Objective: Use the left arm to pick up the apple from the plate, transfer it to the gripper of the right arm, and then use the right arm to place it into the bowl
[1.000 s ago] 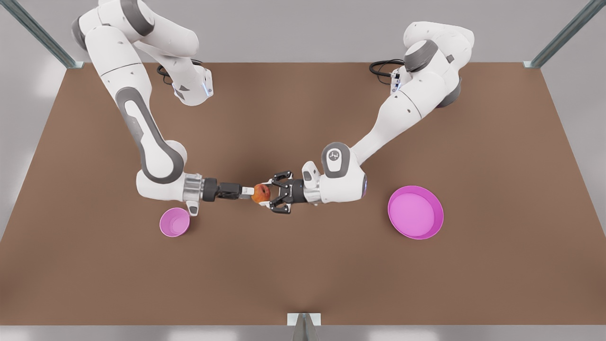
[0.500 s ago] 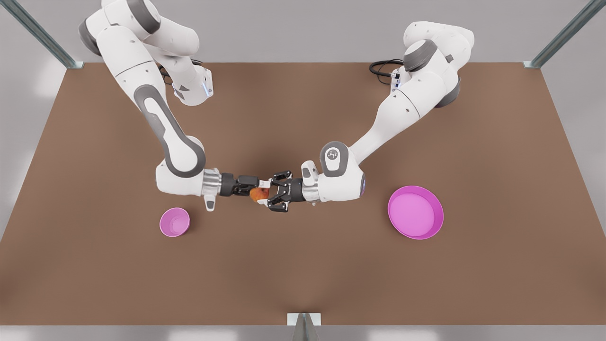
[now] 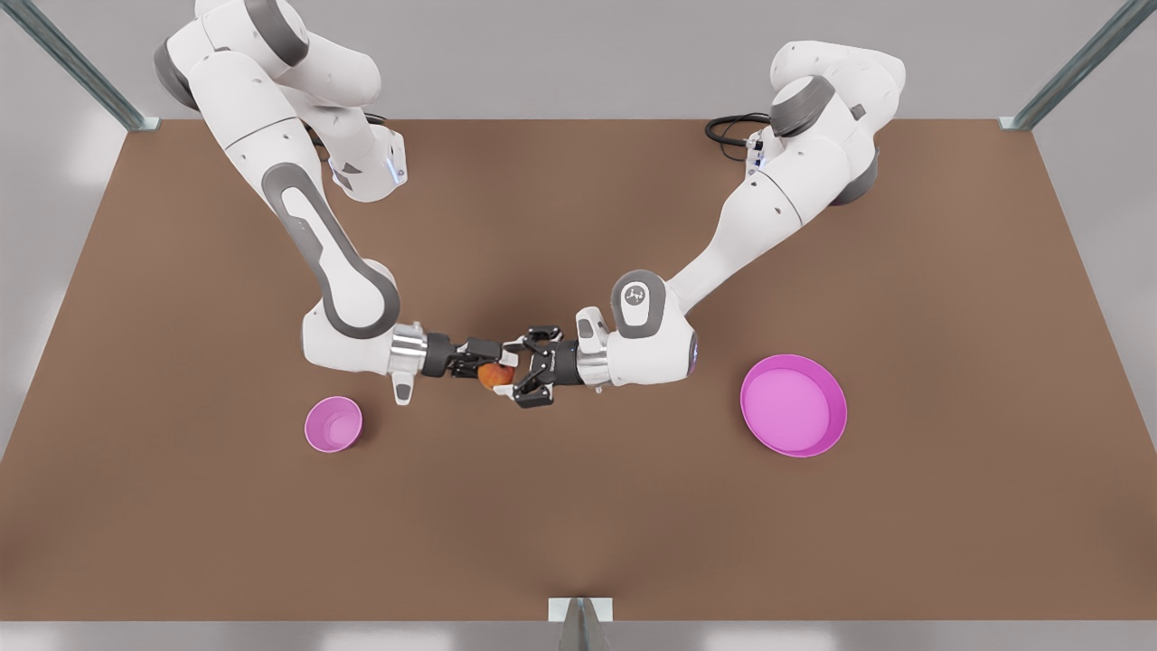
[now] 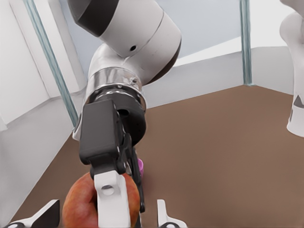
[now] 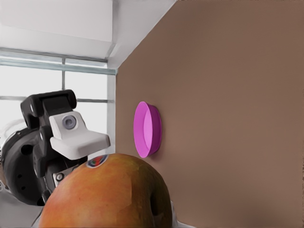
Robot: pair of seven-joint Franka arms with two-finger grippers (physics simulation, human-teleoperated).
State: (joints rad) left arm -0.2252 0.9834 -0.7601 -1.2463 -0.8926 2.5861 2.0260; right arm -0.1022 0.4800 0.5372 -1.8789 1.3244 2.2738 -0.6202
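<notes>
Two grippers meet mid-air over the middle of the brown table, with the apple sandwiched between them, well clear of both dishes. The left gripper, black with white fingertips, comes in from the front view's right and looks closed on the apple. The right gripper, on the silver-cuffed arm, has a white fingertip pressed against the fruit; can't tell if it's clamped. The plate sits by the left arm, the bowl below the right wrist.
</notes>
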